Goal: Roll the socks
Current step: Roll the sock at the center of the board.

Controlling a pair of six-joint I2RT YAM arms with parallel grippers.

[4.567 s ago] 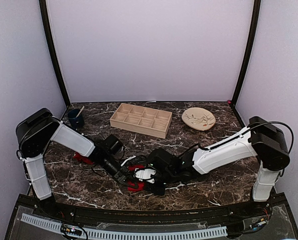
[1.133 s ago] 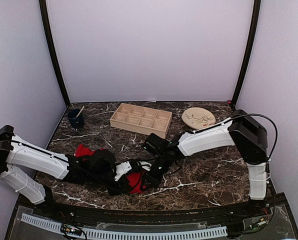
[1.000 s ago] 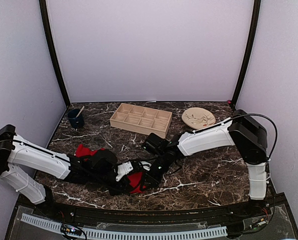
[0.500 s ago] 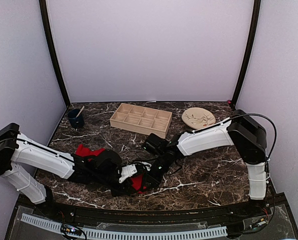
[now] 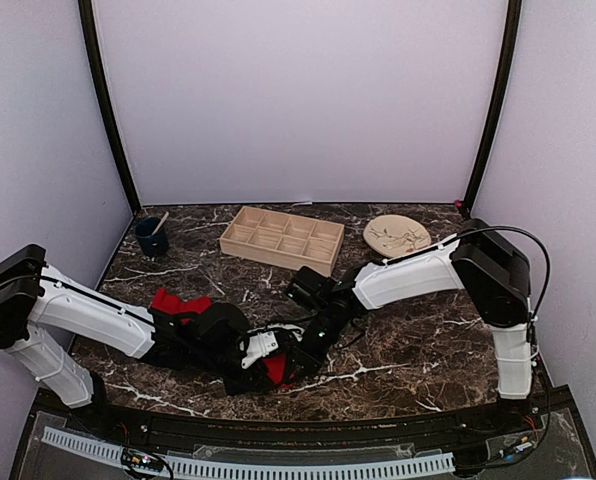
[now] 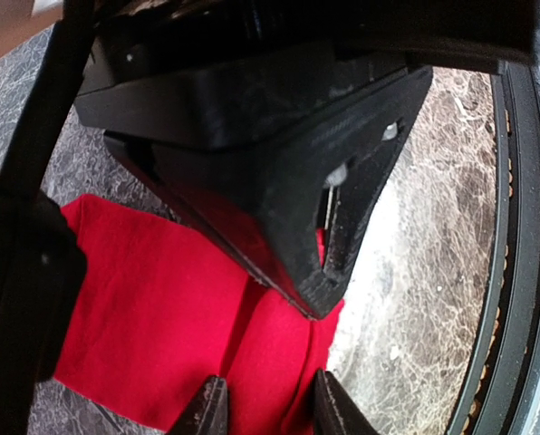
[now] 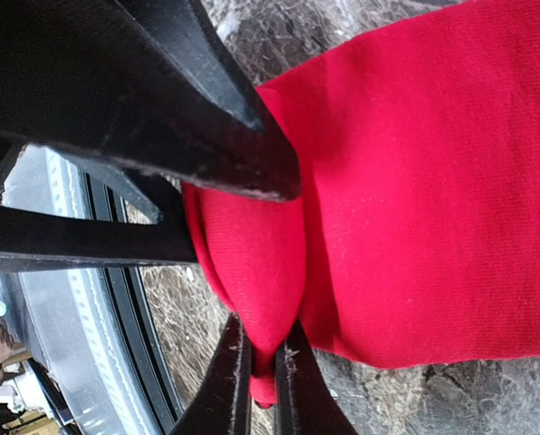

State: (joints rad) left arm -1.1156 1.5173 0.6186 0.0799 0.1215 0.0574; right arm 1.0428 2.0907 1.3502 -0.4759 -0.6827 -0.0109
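Right wrist: right gripper point(image 7: 263, 349) pinches red sock point(image 7: 415, 181) fold near table point(image 7: 406, 399) edge; left gripper point(image 6: 270, 399) straddles it, grip unclear.

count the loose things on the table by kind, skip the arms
red socks: 2
wooden tray: 1
plate: 1
dark blue cup: 1
total: 5

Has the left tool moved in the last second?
Yes. The left tool has slid slightly right.
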